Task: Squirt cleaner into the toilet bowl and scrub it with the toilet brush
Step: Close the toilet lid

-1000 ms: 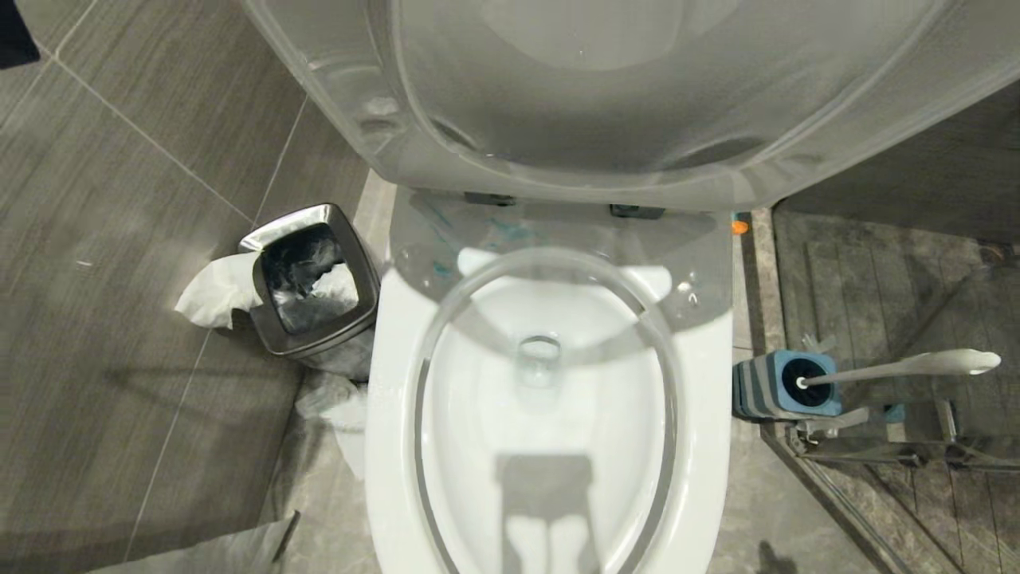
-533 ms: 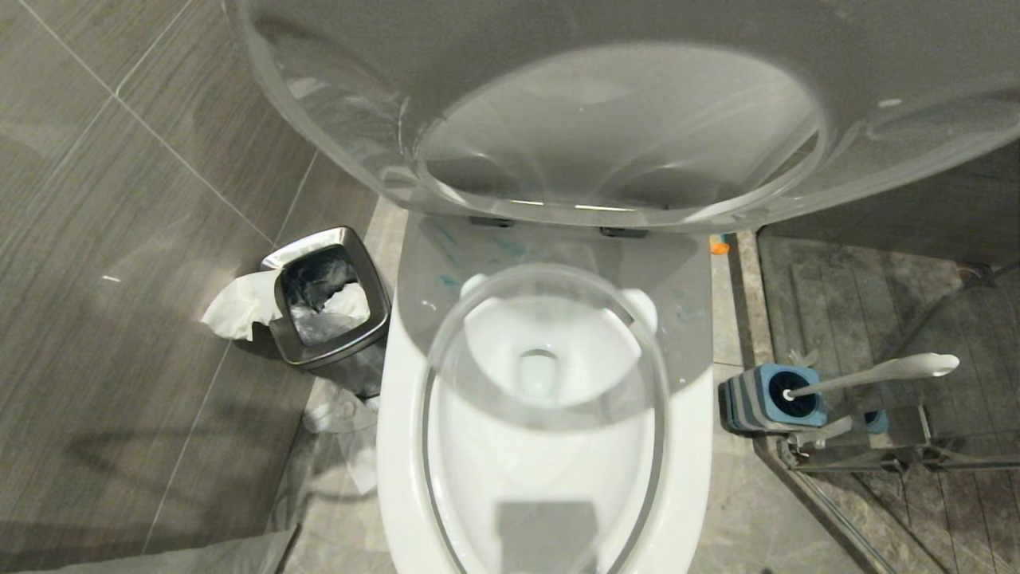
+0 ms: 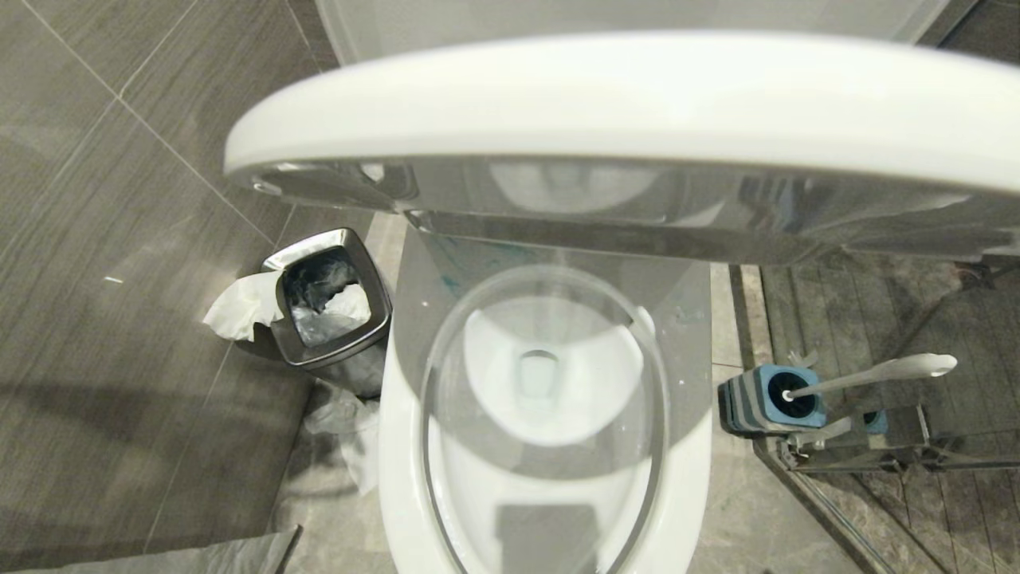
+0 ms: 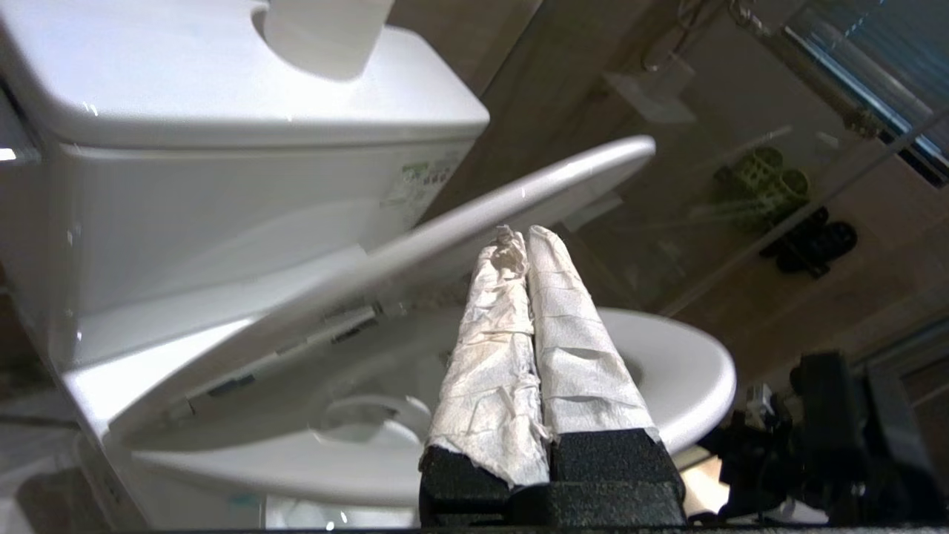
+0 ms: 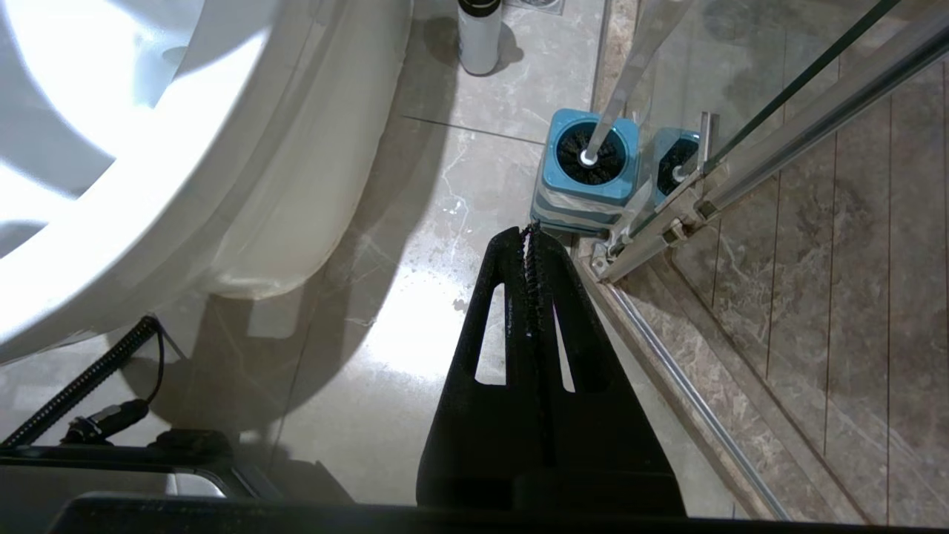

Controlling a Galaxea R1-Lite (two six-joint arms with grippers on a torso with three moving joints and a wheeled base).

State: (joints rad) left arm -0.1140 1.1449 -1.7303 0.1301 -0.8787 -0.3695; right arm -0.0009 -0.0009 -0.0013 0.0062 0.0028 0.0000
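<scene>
the left gripper [image 4: 519, 241] has its two paper-wrapped fingers [image 4: 489, 356] pressed together with nothing between them, their tips against or just under the half-lowered lid [image 4: 445, 222] — contact cannot be told for sure. the lid hangs at a slant between the tank [image 4: 222, 170] and the toilet bowl [image 3: 406, 414], so in the head view its white edge crosses above the bowl and shades the back of it. faint turquoise streaks of the cleaner [image 3: 450, 281] show on the porcelain deck behind the bowl opening.

the right gripper [image 5: 532, 237] is closed too, black jaws meeting along their toothed edges, empty, held over the floor on the bowl's right side. just beyond its tips stands the blue-and-grey holder [image 5: 586, 182] with the toilet brush [image 3: 884, 372] in it.

the relation that matters: the brush sits to the right of the bowl, against the glass shower partition [image 5: 778, 148], and its long white handle leans away from the bowl toward that glass. the right gripper is plainly the nearer one, pointed almost at the holder; it would likely need to spread its jaws and take the handle across its length, higher than the holder's mouth. a chrome waste bin [image 3: 331, 307] stands on the bowl's left.
</scene>
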